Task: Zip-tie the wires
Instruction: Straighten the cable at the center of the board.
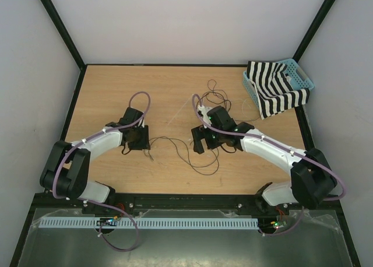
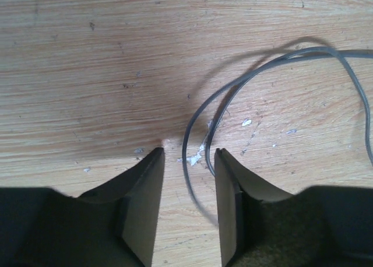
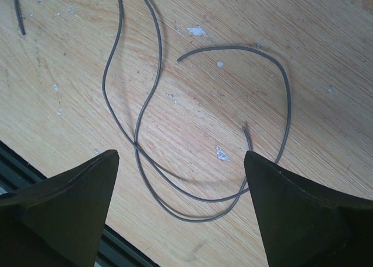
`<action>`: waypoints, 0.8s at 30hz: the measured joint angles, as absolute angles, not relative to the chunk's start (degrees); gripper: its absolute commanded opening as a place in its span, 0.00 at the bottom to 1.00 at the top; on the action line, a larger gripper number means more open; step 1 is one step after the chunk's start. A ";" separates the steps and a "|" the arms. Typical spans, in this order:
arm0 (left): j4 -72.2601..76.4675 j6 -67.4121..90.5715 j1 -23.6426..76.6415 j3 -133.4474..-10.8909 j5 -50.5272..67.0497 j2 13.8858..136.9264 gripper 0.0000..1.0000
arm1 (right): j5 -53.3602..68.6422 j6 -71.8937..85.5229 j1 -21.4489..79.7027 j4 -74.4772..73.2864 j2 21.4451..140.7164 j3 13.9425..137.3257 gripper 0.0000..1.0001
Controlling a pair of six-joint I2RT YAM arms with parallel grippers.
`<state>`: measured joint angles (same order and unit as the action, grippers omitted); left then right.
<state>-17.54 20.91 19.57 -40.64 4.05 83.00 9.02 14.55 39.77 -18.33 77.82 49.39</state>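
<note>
The wires (image 1: 169,138) lie in loose dark loops on the wooden table, between and behind both grippers. My left gripper (image 1: 139,140) is low over their left end. In the left wrist view my left gripper (image 2: 188,153) has a clear gap between its jaws. Two strands of the wires (image 2: 303,51) curve into that gap, one ending against the right finger, unclamped. My right gripper (image 1: 201,141) hovers over the middle loops. In the right wrist view my right gripper (image 3: 180,156) is wide open above the curled wires (image 3: 285,86) and holds nothing. The zip tie (image 1: 178,116) is a faint pale strip on the table behind the grippers.
A blue basket (image 1: 306,80) with a black-and-white striped cloth (image 1: 271,89) draped over it stands at the back right corner. Black frame posts and white walls enclose the table. The black front rail (image 3: 17,162) runs along the table's front edge.
</note>
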 measured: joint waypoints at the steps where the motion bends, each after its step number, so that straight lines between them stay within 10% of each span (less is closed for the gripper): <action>1: -17.58 20.93 19.46 -40.51 3.99 82.74 0.59 | 8.91 14.46 39.72 -18.35 78.02 49.43 0.99; 15: -20.64 22.96 15.55 -39.75 3.42 73.30 0.98 | 6.57 14.17 28.84 -14.57 79.22 54.87 0.99; 24: -16.27 26.30 14.72 -44.14 5.78 59.07 0.99 | 3.31 14.02 19.42 -8.84 86.17 59.09 1.00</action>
